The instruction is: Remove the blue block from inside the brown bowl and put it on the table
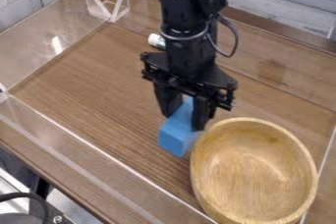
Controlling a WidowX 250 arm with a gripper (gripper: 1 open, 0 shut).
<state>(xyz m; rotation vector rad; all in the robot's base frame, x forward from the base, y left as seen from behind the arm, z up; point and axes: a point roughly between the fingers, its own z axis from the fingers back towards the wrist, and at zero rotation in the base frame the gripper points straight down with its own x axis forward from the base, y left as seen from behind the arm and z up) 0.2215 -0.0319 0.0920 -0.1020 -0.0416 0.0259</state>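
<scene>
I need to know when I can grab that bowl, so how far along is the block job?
Already done: the blue block looks out of the brown bowl, whose inside shows no block. In hand: the gripper holds it beside the rim. Left: apparently setting it on the table and letting go.

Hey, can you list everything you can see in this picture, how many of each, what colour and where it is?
Tabletop: one, brown wood grain, across the view.
Bowl: one, light tan, near right.
Block: one, bright blue, beside the bowl's left rim, at the fingers.
Marker: one, green and white, far side, behind the arm.
Acrylic walls: several, clear, along the table edges.
Cables: several, black, at the arm and lower left corner.
Arm: one, black, coming down from the top centre.
Fingers: black, shut on the block.
</scene>
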